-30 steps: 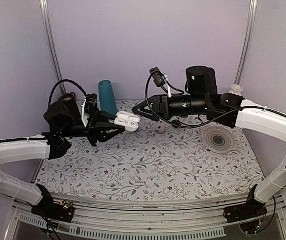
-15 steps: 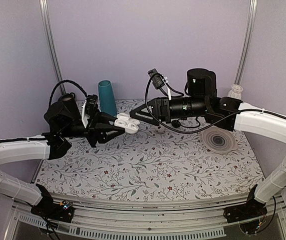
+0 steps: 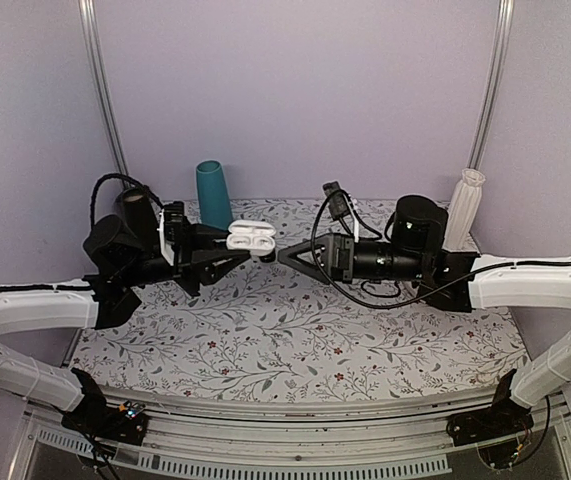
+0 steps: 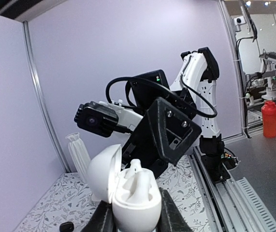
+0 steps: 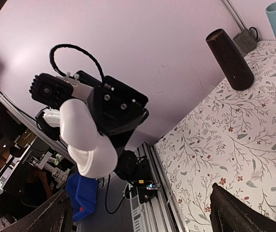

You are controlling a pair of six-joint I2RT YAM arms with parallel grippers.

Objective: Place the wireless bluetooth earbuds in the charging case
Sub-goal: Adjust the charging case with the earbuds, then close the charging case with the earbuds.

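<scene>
Fingers (image 4: 103, 218) of the left gripper (image 3: 246, 249) are clenching the glossy white pebble-shaped charging case (image 3: 250, 237) left of centre, lid open, what look like two tiny white plastic earbuds (image 4: 135, 170) poking up inside; just right, the right gripper (image 3: 287, 255) is hanging released.

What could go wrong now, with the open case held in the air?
1. The left gripper pinches only the bottom of the case; a push from the right gripper might tilt it or knock it free.
2. The open lid stands close to that gripper and could be bumped shut.
3. The right jaws look open and empty; both buds seem to sit in the case, so they may be lost if it falls.
</scene>
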